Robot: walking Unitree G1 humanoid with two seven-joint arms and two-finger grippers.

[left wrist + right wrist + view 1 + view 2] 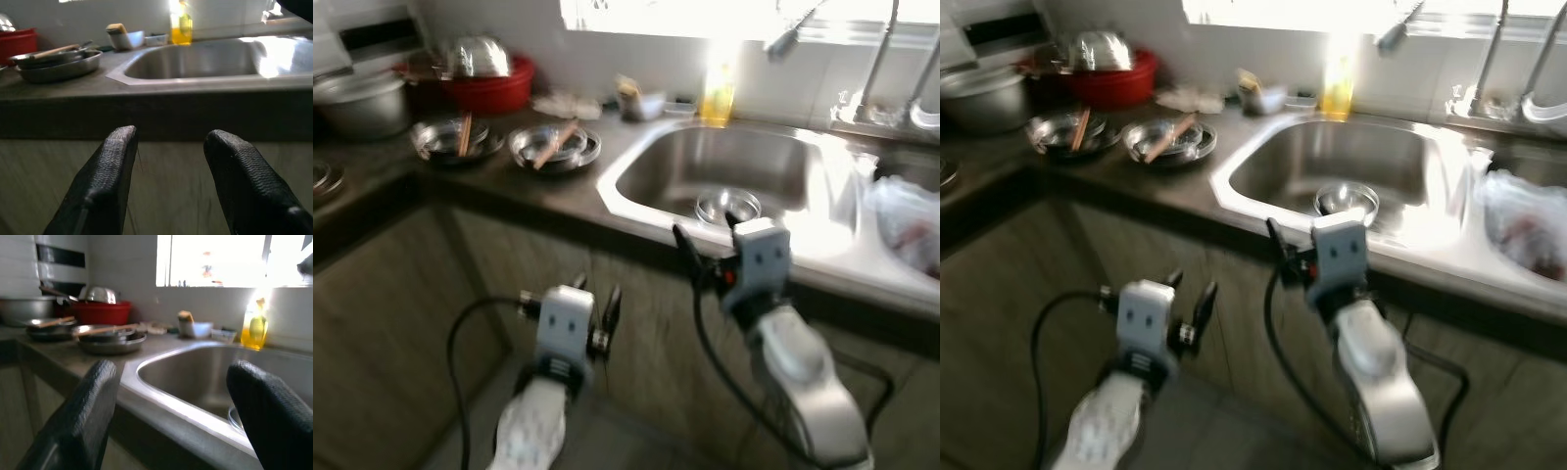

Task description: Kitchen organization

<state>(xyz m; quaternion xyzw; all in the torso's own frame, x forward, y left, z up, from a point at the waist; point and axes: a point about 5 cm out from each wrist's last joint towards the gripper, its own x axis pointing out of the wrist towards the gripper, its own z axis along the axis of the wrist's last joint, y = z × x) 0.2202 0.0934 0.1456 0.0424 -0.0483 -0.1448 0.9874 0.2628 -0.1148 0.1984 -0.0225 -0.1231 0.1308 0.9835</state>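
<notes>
A steel sink [619,188] is set in the dark counter, with a small steel bowl [727,206] on its bottom. Two steel plates [555,147] [456,139] on the counter to the left each carry chopsticks. My right gripper [708,238] hangs open and empty at the sink's front rim, just short of the bowl. Its wrist view looks past the fingers [93,406] into the basin. My left gripper [597,299] is lower, in front of the cabinet below the counter edge. It is open with nothing between its fingers [115,161].
A red basin [499,88] holding an upturned steel bowl and a grey pot [362,103] stand at the back left. A yellow soap bottle [717,93], a small white bowl with a sponge [641,101] and taps [881,59] line the back. A plastic bag [906,220] lies at right.
</notes>
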